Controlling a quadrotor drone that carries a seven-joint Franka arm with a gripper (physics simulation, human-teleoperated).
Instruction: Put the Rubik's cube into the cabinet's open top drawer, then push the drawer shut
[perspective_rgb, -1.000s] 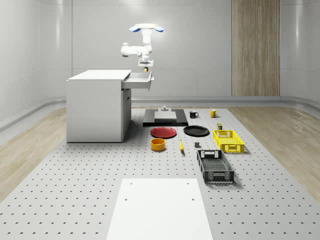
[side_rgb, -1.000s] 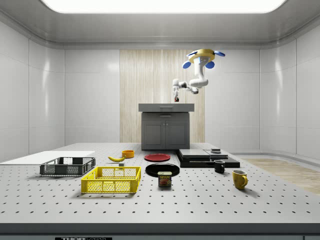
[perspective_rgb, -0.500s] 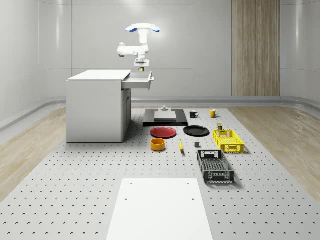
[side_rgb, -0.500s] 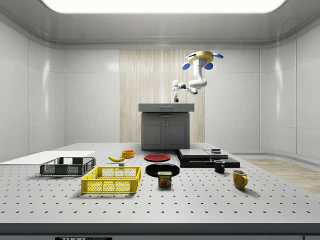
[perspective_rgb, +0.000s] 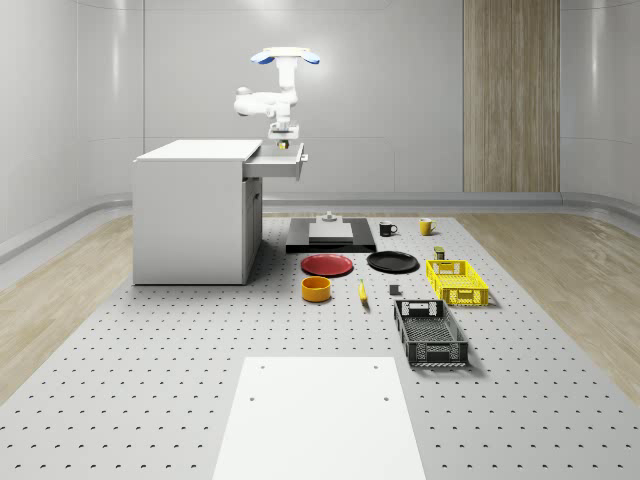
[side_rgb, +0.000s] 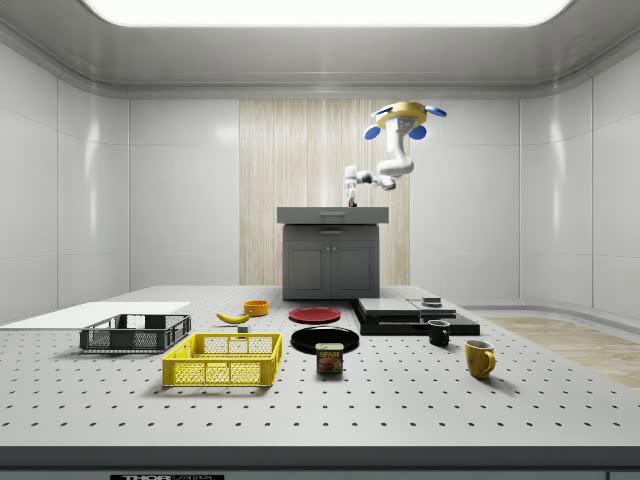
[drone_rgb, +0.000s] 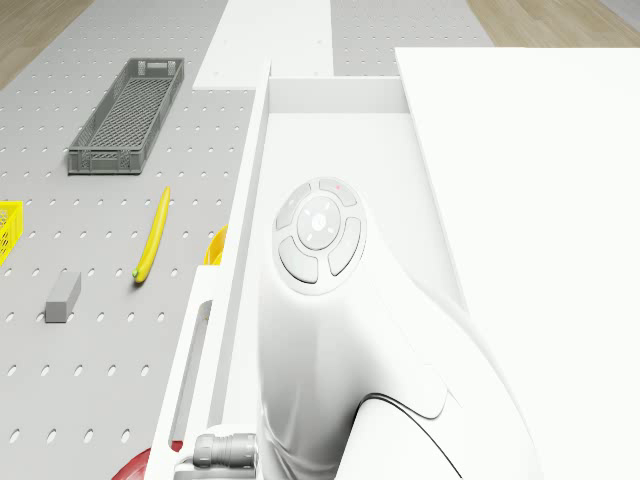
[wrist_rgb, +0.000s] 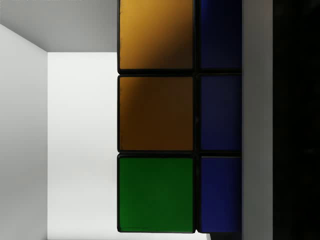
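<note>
Gripper (perspective_rgb: 283, 141) hangs just above the open top drawer (perspective_rgb: 277, 160) of the cabinet (perspective_rgb: 195, 210), clamped on the Rubik's cube (wrist_rgb: 156, 115) — the wrist view has orange, green and blue tiles pressed against one finger (wrist_rgb: 256, 120), with the pale drawer floor behind.

Room: pale panelled walls, a wood-slat strip, wood flooring around a grey perforated table (perspective_rgb: 150, 380) with a white board (perspective_rgb: 315, 415) at its near end. On the table — red plate (perspective_rgb: 327, 264), black plate (perspective_rgb: 392, 262), orange bowl (perspective_rgb: 316, 289), banana (perspective_rgb: 361, 292), yellow crate (perspective_rgb: 456, 282), grey crate (perspective_rgb: 430, 332), two mugs (perspective_rgb: 387, 229), a can (side_rgb: 329, 358).

Drone (perspective_rgb: 285, 57) hovers above the pulled-out drawer, at the cabinet's front; arm (perspective_rgb: 262, 100) bends down from it. Drone view looks past the white arm into the drawer.

Cube sits between the fingers, held over the drawer's interior, not yet resting on its floor as far as can be told.
</note>
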